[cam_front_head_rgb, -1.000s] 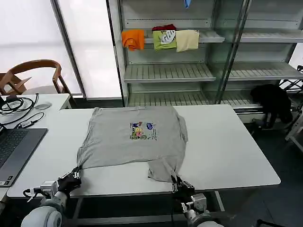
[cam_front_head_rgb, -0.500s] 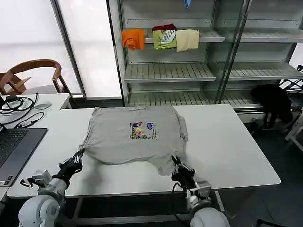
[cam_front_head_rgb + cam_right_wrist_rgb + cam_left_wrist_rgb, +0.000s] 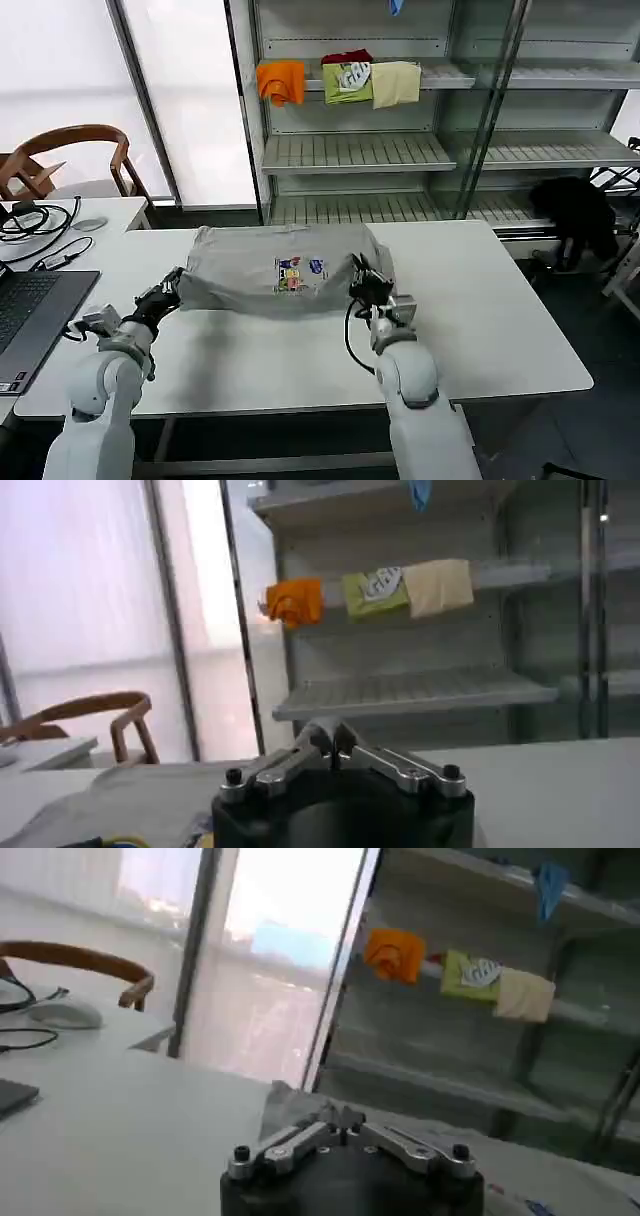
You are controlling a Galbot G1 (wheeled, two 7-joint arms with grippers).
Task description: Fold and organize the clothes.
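The light grey T-shirt point(image 3: 250, 268) lies across the far half of the white table point(image 3: 500, 320), its near part raised and doubled over toward the shelves, with the small colour print point(image 3: 300, 275) still showing. My left gripper point(image 3: 172, 287) is shut on the shirt's left near corner. In the left wrist view, grey cloth point(image 3: 290, 1106) bunches at the shut fingertips of that gripper point(image 3: 335, 1120). My right gripper point(image 3: 360, 275) is shut on the right near corner, beside the print. In the right wrist view its fingertips point(image 3: 333, 738) are pressed together, with grey cloth point(image 3: 100, 805) low beside them.
A laptop point(image 3: 30, 320) and cables point(image 3: 30, 220) sit at the table's left, with a wooden chair point(image 3: 70, 150) behind. Orange point(image 3: 281, 82), green point(image 3: 347, 84) and cream point(image 3: 396, 84) folded cloths rest on the shelf. A black heap point(image 3: 575, 215) lies at the right.
Both grippers have travelled from the table's near edge toward the shelves, carrying the shirt's near side up and over. The shirt's near half now lies folded toward its far half.
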